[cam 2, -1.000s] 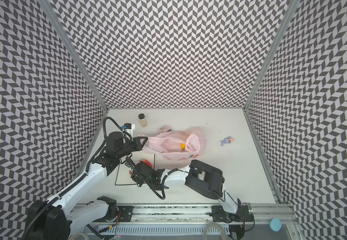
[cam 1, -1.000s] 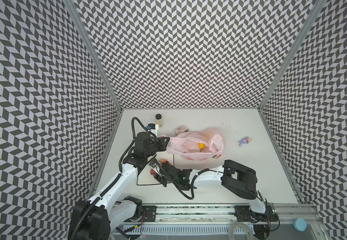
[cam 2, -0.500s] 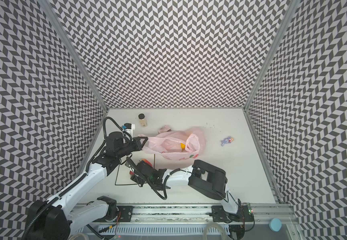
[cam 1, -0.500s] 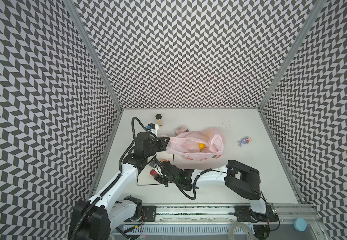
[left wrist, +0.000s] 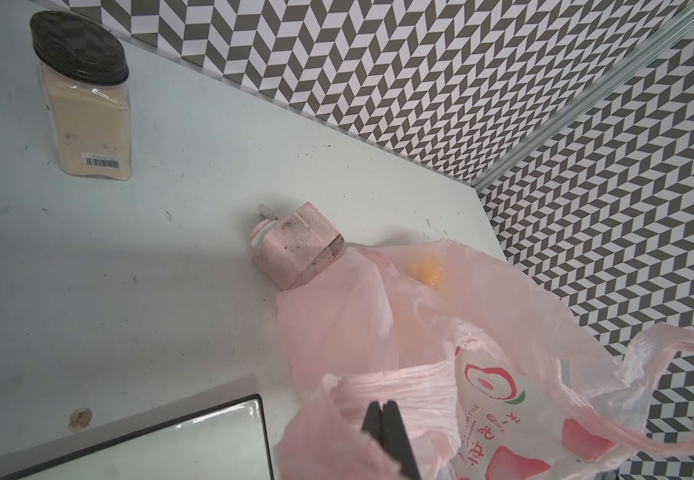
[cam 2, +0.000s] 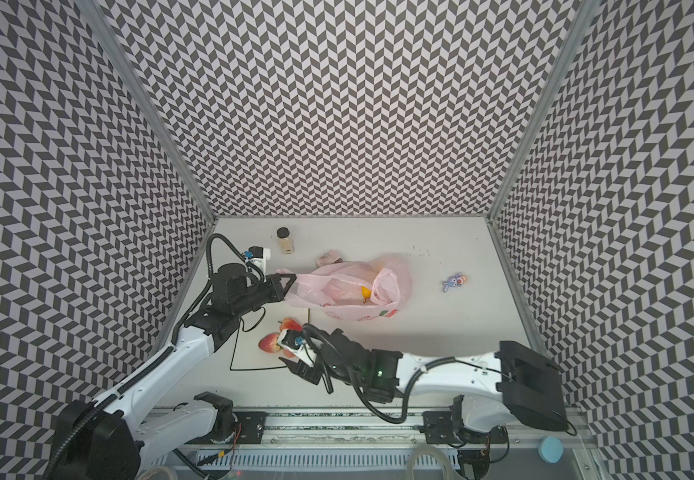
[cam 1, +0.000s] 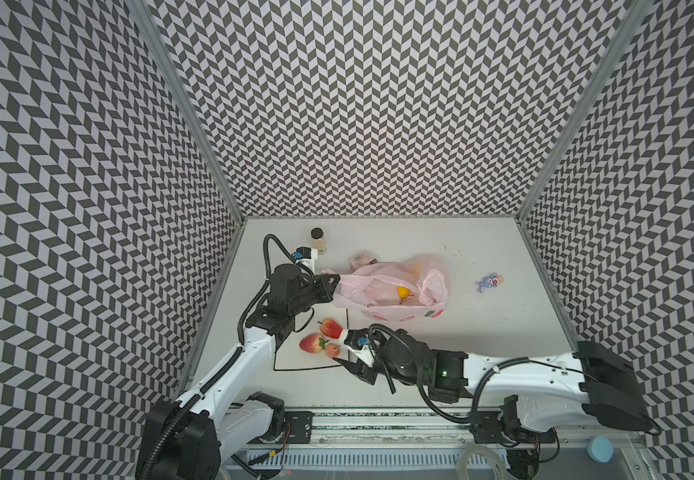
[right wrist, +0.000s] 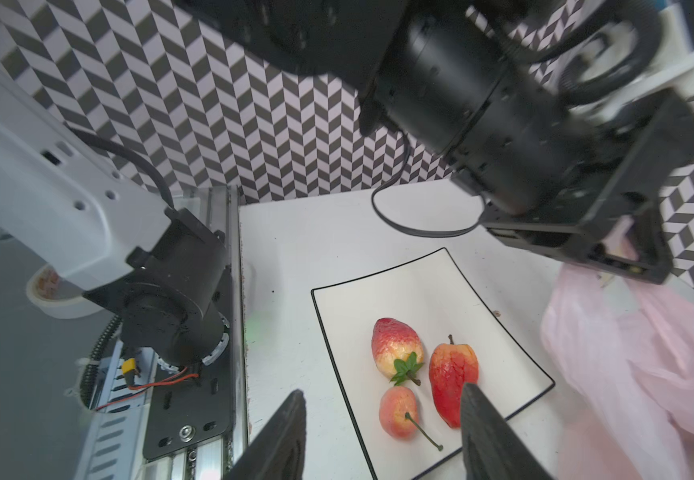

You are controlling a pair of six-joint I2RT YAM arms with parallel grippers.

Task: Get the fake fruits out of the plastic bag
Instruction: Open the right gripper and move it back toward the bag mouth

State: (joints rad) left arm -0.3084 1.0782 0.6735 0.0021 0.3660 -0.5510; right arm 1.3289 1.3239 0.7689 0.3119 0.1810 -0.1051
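The left gripper (left wrist: 382, 415) is clamped fully on a bunched fold at the rim of the thin, translucent pale pink plastic bag (cam 1: 391, 309), jaws pressed together with film between them. Judged purpose: the grip lifts and tensions the rim so that the mouth faces the right arm. It also prevents the soft film from collapsing over the contents or sliding on the counter (cam 1: 482, 340).

The right gripper (right wrist: 382, 390) is at medium opening and empty, poised low over one edge of the white, black-rimmed square plate (right wrist: 420, 291). Nothing is pinched; the fruit seen between its jaws lies on the plate.

Location of the fake fruits:
- On the plate, out of the bag: a red strawberry-shaped plastic fruit with green leaves (right wrist: 397, 347), a glossy red fruit with a short stalk (right wrist: 453, 374) and a small peach-coloured fruit with a thin stem (right wrist: 397, 411). They lie close together.
- Inside the bag: a yellow fruit (cam 1: 402, 292), visible through the mouth, and an orange-yellow shape (left wrist: 426, 268) showing through the film at the far end. Further contents cannot be determined.

The plate sits just beside the bag, which probably shortens each transfer. The task appears roughly half complete. The next reach should enter the open mouth for the yellow fruit. Caution: thin film may snag on a jaw.
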